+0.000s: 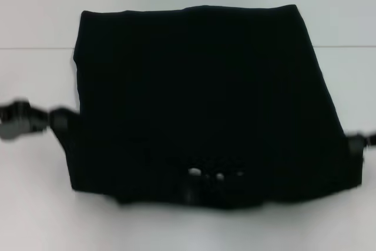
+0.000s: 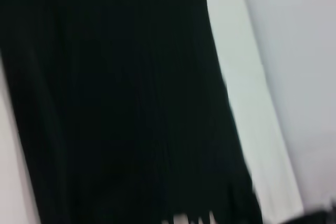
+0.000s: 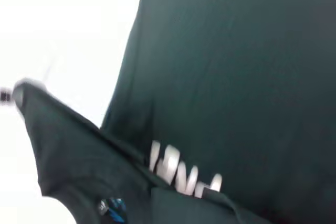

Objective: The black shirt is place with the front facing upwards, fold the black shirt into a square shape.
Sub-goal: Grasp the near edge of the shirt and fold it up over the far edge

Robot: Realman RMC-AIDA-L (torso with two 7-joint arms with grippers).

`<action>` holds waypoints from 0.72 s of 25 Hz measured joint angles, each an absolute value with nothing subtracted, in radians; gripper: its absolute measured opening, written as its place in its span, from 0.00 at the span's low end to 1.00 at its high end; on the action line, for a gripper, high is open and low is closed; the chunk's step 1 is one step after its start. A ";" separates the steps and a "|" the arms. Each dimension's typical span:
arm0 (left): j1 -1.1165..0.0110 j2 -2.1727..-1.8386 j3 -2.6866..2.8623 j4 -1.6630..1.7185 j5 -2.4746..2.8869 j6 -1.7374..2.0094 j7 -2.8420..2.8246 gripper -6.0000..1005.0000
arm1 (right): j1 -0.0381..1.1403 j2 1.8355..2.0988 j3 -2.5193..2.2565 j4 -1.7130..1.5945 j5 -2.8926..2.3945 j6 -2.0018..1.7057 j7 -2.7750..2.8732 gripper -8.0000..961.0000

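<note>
While the black shirt [image 1: 205,98] lies spread over the middle of the white desk [image 1: 35,204], both tools stand at its left and right edges. Item: shirt, already partly folded into a broad block, wider at the near edge than at the far one; long axis running 9 to 3 o'clock in the head view. Cream lettering [image 1: 207,174] shows in a fold near the 6 o'clock hem, with a small blue label [image 3: 113,209] close by in the right wrist view.

Item: left tool [image 1: 56,119], at 9 o'clock of the cloth, touching its left edge; the shirt lies toward 3 o'clock from it. It pinches the cloth.

Item: right tool [image 1: 355,143], at 3 o'clock, against the right edge; the shirt lies toward 9 o'clock from it. It is closed on the cloth too.

Judgement: the coming move probably carries the near edge toward 12 o'clock, so both tools, about equally near, would need to travel together across the short axis.

Obstructions: none seen; only a faint seam line [image 1: 35,47] crosses the desk behind the shirt.
</note>
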State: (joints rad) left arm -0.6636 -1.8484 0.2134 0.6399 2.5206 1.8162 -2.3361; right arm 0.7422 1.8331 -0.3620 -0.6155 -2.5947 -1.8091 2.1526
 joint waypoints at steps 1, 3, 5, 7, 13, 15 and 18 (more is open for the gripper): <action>-0.665 -1.848 0.192 0.643 2.508 1.790 -2.339 0.02 | 0.736 1.829 -0.339 -0.612 -2.571 -1.780 2.168 0.05; -0.663 -1.849 0.170 0.638 2.454 1.717 -2.341 0.02 | 0.721 1.827 -0.308 -0.605 -2.511 -1.713 2.186 0.05; -0.658 -1.856 0.166 0.631 2.406 1.659 -2.337 0.02 | 0.706 1.827 -0.294 -0.584 -2.442 -1.648 2.185 0.05; -0.656 -1.870 0.169 0.627 2.363 1.612 -2.326 0.02 | 0.692 1.831 -0.290 -0.559 -2.377 -1.591 2.176 0.05; -0.666 -1.923 0.173 0.615 2.291 1.486 -2.259 0.02 | 0.680 1.880 -0.289 -0.540 -2.261 -1.433 2.105 0.05; -0.672 -1.945 0.174 0.615 2.279 1.427 -2.230 0.02 | 0.682 1.893 -0.292 -0.536 -2.242 -1.383 2.081 0.05; -0.677 -1.967 0.175 0.611 2.249 1.369 -2.180 0.02 | 0.689 1.910 -0.293 -0.525 -2.227 -1.315 2.040 0.05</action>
